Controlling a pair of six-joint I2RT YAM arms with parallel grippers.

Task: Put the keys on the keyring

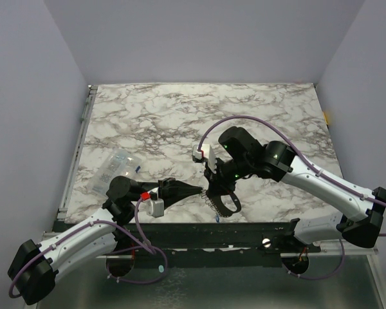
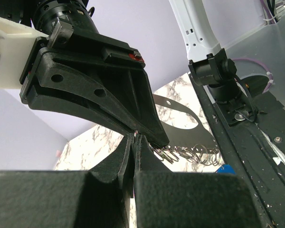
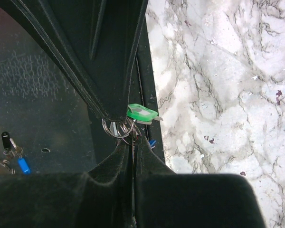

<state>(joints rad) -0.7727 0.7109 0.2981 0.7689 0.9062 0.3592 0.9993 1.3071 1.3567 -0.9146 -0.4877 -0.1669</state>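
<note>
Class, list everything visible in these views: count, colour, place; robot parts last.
table: one, white-grey marble, beneath everything
plastic bag: one, clear, table's left side
keyring: one, silvery, rings pinched between both grippers
green key: one, mint, at those rings
blue key: one, blue, at table's front edge
small bits: several, blue, black and silvery, dark ledge, unclear
left gripper: one, black, shut on keyring
right gripper: one, black, shut on keyring
</note>
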